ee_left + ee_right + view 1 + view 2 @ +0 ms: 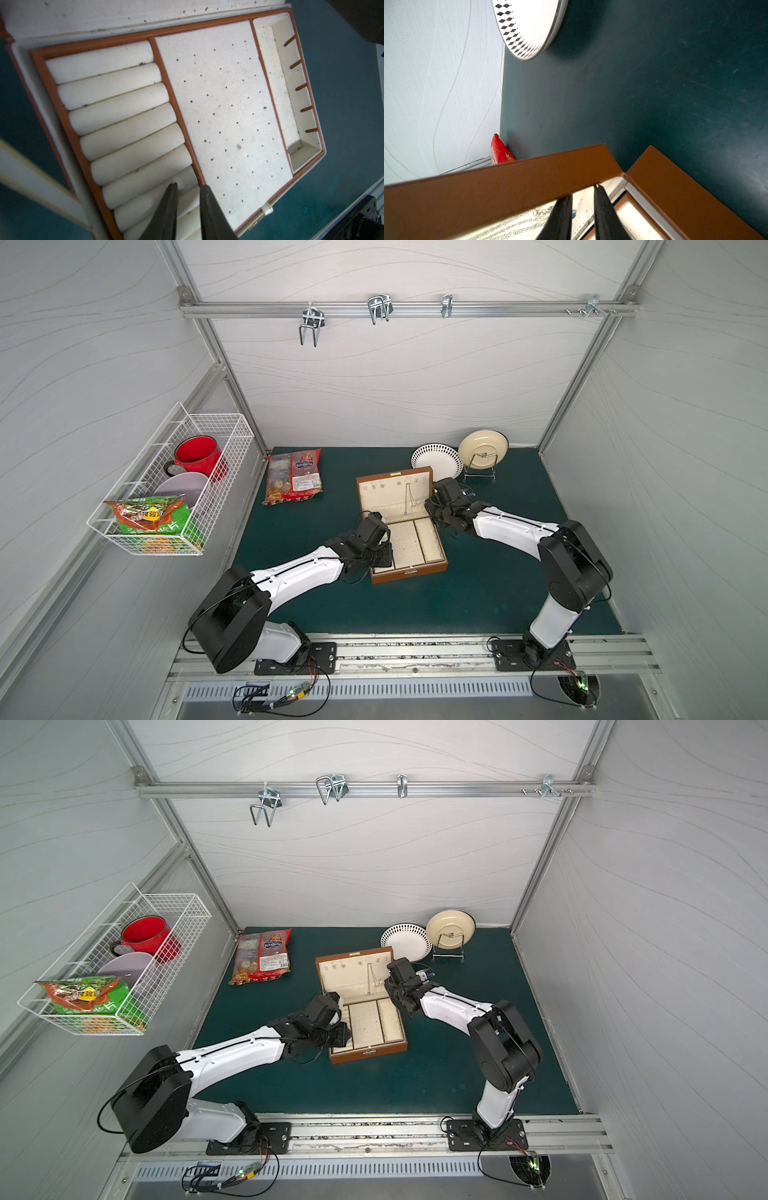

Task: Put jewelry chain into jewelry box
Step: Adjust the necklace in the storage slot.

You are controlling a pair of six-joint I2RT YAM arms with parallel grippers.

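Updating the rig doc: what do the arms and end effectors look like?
Left arm and right arm match: white link shells, black joints and bases, thin black cables along the links. Left end effector and right end effector: black, with two dark tapered fingers.

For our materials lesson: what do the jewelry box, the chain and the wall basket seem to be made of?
Jewelry box: brown leather-look shell, matte and faintly pebbled; cream fabric-like lining. Jewelry chain: thin gold-coloured links, likely metal. Wall basket: open white wire grid, probably coated metal.
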